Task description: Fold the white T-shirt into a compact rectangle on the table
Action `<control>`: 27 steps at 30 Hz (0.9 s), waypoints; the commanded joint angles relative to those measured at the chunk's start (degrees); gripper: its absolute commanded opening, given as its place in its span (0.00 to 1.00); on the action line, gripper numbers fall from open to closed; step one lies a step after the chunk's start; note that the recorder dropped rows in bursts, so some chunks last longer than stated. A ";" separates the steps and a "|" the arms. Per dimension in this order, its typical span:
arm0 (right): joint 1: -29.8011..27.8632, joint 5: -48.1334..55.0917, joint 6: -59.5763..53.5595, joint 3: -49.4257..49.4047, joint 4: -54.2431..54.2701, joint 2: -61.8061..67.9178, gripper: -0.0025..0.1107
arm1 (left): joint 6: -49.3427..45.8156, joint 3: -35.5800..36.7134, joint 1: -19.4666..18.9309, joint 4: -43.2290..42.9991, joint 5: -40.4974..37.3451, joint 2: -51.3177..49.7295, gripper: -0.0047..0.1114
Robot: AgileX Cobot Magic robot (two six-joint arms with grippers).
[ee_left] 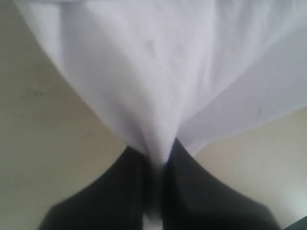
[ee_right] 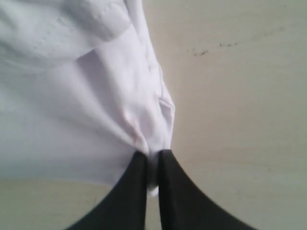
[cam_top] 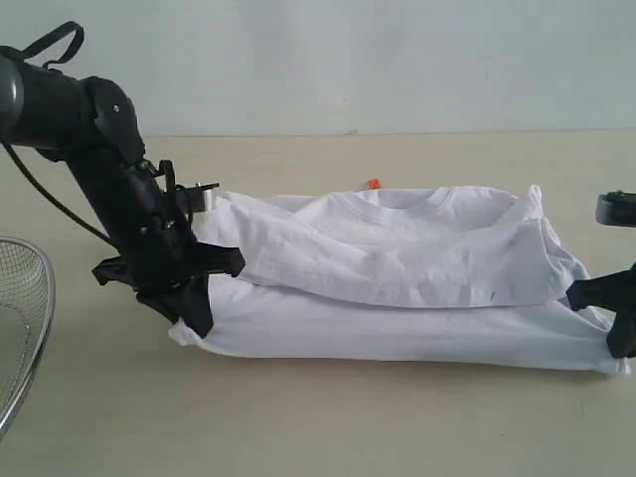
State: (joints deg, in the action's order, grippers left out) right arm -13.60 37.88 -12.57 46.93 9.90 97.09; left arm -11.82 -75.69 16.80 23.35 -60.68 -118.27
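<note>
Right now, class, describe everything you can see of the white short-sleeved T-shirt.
The white short-sleeved T-shirt, soft creased cloth, lies on the pale beige table, one layer doubled over another. Its neckline lies at the far side, a small orange tag beside it. The black left claw and black right claw each pinch one end.

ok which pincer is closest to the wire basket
The left pincer, shut on the white T-shirt at the exterior view's left; the wire basket lies just beyond it. The right pincer grips the opposite end.
</note>
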 commanded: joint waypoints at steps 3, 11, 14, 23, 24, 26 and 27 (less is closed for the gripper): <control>-0.05 3.29 0.47 -5.87 0.55 -8.78 0.02 | -2.17 12.41 -0.18 0.45 3.51 7.11 0.08; -0.05 9.64 0.69 -6.43 2.42 -12.50 0.02 | -5.77 20.47 -0.18 2.75 5.48 11.76 0.08; -0.05 10.36 -0.01 -6.43 3.72 -12.50 0.14 | -5.80 20.46 -0.18 3.27 5.68 11.76 0.09; -0.05 6.44 -0.96 -6.21 4.88 -12.50 0.55 | -7.44 19.94 -0.18 4.19 3.66 11.90 0.61; -0.05 5.55 -2.54 -6.09 6.29 -12.50 0.52 | -7.44 19.45 -0.18 4.19 2.72 12.00 0.63; -0.05 3.46 -5.60 -6.09 8.91 -12.50 0.47 | -7.56 17.96 -0.18 4.19 0.87 12.49 0.66; -0.05 2.44 -6.88 -6.09 10.29 -12.50 0.46 | -7.68 17.08 -0.18 4.19 0.78 12.75 0.65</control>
State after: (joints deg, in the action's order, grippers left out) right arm -13.60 43.17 -15.68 40.70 17.01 85.25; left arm -18.87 -56.71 16.68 26.96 -58.28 -106.91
